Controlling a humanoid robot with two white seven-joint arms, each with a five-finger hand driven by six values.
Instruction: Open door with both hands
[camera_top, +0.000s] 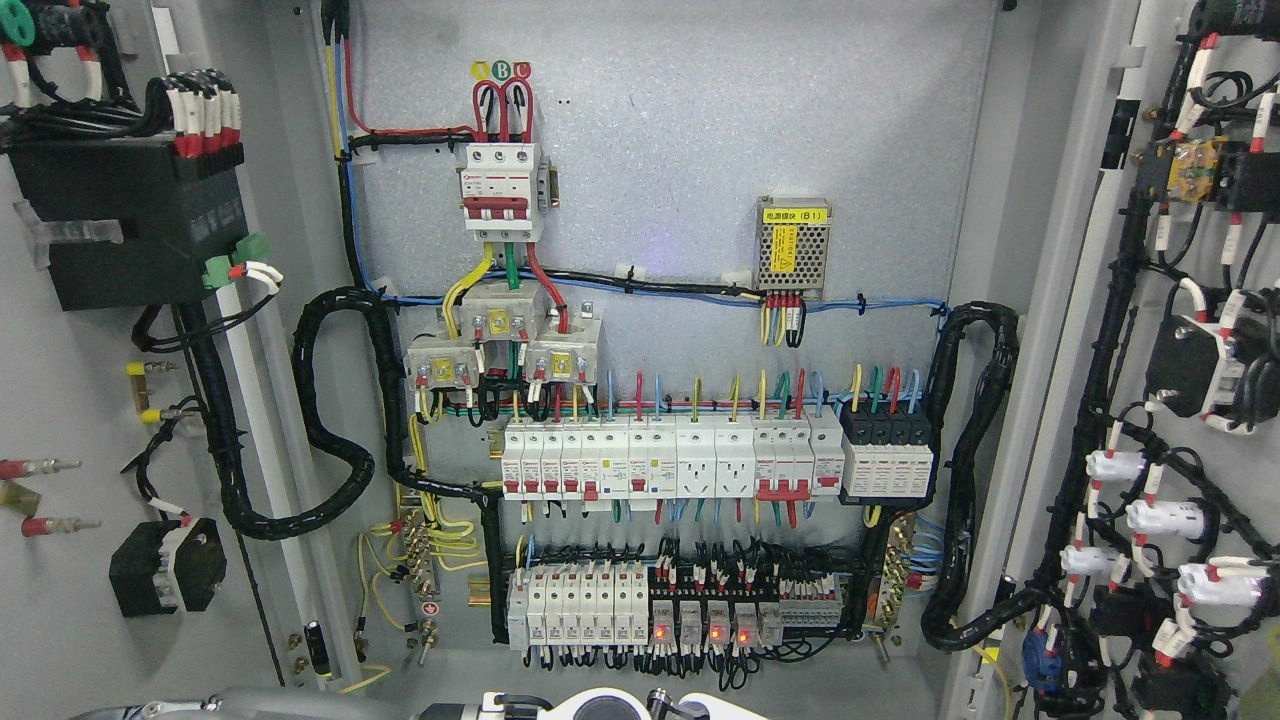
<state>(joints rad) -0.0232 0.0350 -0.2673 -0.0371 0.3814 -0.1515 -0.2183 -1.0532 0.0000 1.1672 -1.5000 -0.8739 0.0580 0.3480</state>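
Doors stood swung wide on both sides of the cabinet. The left door (70, 480) filled the picture's left edge and showed its inner face with a black box (130, 225) and wired fittings. The right door (1190, 400) ran down the right edge, crowded with white and black components on black cable looms.

Between them the grey back panel (700, 150) lay fully exposed. Its upper half was mostly bare metal. A red-and-white main breaker (500, 190) sat high and left of centre, and a small perforated power supply (793, 250) with a yellow label sat to its right. A row of white breakers (670, 462) crossed the middle. A lower row of terminals and relays (680, 605) had small red lights glowing.

Thick black conduit (340, 420) looped along the left inner edge, and another bundle (975, 480) ran down the right inner edge, both close to the hinge sides. Open room was in front of the panel only.

At the bottom edge, grey and white robot parts (560, 705) showed near the centre, and a grey curved piece (250, 700) showed to the lower left. I could not tell which arm either belonged to. No hand was visible, so the state of the fingers, and whether they held anything, could not be told.
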